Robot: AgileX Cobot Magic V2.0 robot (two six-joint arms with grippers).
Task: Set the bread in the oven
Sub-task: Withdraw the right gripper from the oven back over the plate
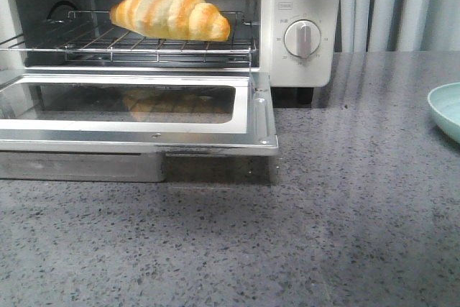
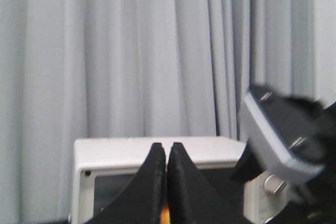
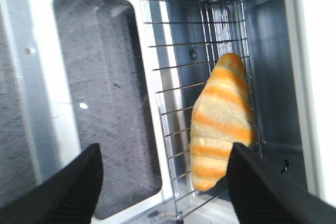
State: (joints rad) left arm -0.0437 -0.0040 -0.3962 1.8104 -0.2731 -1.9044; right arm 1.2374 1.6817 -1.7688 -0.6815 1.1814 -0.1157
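Note:
The bread [image 1: 172,11], a golden-orange roll with cream stripes, lies on the wire rack [image 1: 144,47] inside the white oven [image 1: 302,5]. The oven's glass door [image 1: 136,134] is folded down flat. In the right wrist view my right gripper [image 3: 165,148] is open and empty, hovering over the door's [image 3: 42,77] inner edge and the rack [image 3: 178,77], with the bread [image 3: 220,119] just beside one fingertip. My left gripper [image 2: 167,153] is shut and empty, held well back from the oven [image 2: 115,150]. Neither gripper shows in the front view.
A pale green dish [image 1: 449,109] sits at the right edge of the grey speckled counter [image 1: 323,213]. Grey curtains hang behind. The right arm's wrist [image 2: 283,135] shows in the left wrist view, in front of the oven's dial side.

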